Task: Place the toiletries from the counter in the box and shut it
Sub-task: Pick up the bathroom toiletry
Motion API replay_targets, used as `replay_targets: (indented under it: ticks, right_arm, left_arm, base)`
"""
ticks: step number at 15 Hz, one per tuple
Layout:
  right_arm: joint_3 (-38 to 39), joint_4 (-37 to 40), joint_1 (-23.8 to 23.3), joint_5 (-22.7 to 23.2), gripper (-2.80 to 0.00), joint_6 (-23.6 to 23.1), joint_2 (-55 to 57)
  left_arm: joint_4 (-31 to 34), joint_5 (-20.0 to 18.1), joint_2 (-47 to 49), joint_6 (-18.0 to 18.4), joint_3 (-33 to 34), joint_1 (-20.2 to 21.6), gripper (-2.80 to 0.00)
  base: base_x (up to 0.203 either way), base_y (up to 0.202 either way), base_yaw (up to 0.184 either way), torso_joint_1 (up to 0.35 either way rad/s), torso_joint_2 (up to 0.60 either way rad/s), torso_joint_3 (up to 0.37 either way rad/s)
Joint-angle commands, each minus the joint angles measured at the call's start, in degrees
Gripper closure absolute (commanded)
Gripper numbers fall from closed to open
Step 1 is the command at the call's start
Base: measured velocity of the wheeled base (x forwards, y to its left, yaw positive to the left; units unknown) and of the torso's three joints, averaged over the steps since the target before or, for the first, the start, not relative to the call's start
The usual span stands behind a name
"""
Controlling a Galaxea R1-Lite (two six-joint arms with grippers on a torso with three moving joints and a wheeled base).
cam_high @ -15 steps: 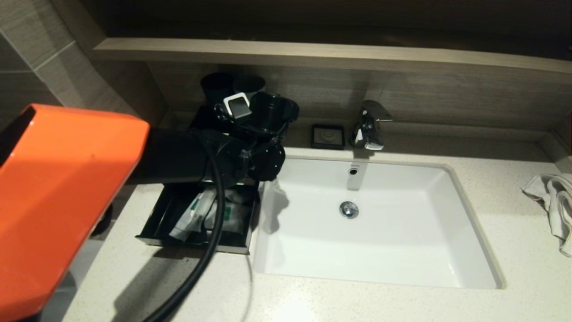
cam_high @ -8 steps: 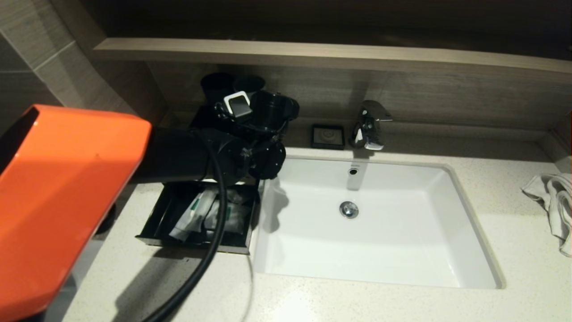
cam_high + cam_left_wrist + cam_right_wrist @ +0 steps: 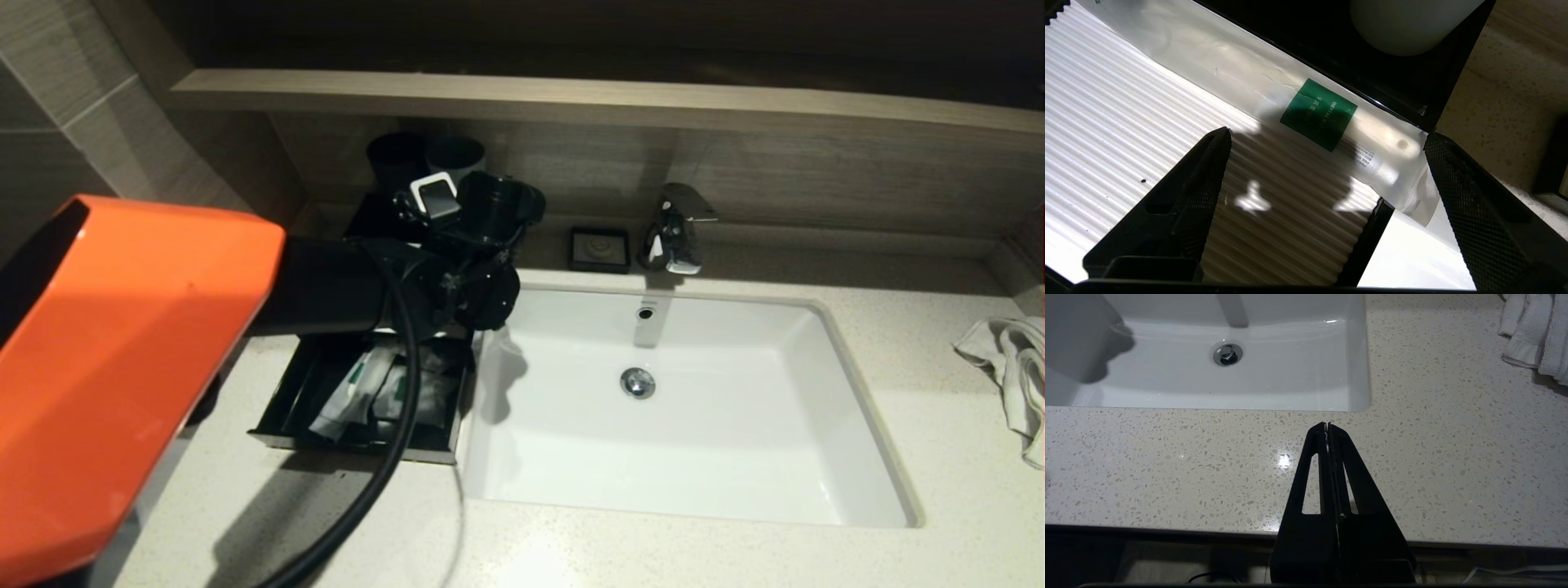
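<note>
Speckled off-white stone forms the counter [image 3: 571,547], filling the lower part of the head view, with a white rectangular sink [image 3: 849,425] set in its middle. Along the upper edge runs a wood-look ledge [image 3: 604,94] above a wood-look back wall; a chrome faucet [image 3: 673,229] and a small black square dish [image 3: 599,249] sit at the sink's far rim. A crumpled white towel [image 3: 1012,367] lies at the right edge of the frame.

Broad bare stone lies in front of the sink and to its right. Left of the sink it is tight: the box [image 3: 277,400] lies just beside the basin's left rim, its shallow drawer pulled out toward the lower part of the frame, and dark tumblers [image 3: 396,155] stand behind it against the wall.

Frosted packets [image 3: 351,396] with green labels lie in the drawer. One more long slim packet [image 3: 1274,98] rests on the box's ribbed white top panel [image 3: 1106,122], along its black raised edge — its green square label [image 3: 1318,113] reads "DENTAL" in white, seen upside down; the finer print beside it is too small to read.

From the left of the head view the orange-and-black left arm [image 3: 147,359] reaches over the box. Its left gripper [image 3: 1327,171] hangs above the top panel with its jaws wide apart and nothing between them, the slim packet's end just beyond the fingertips.

Over the counter's front edge — seen only in its own wrist view — the right gripper [image 3: 1327,425] is parked, its jaws pressed together and holding nothing.
</note>
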Motion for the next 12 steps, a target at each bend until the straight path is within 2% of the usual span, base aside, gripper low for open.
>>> replay_targets:
  ticks: [1,12]
  right_arm:
    - [0.0,0.0,0.0,0.0,0.00,0.0,0.1]
    - [0.0,0.0,0.0,0.0,0.00,0.0,0.1]
  left_arm:
    - [0.0,0.3,0.2,-0.2,0.0,0.0,-2.80]
    - [0.0,0.3,0.2,-0.2,-0.1,0.1,-2.80]
  base:
    - [0.000,0.000,0.000,0.000,0.00,0.000]
    - [0.000,0.000,0.000,0.000,0.00,0.000]
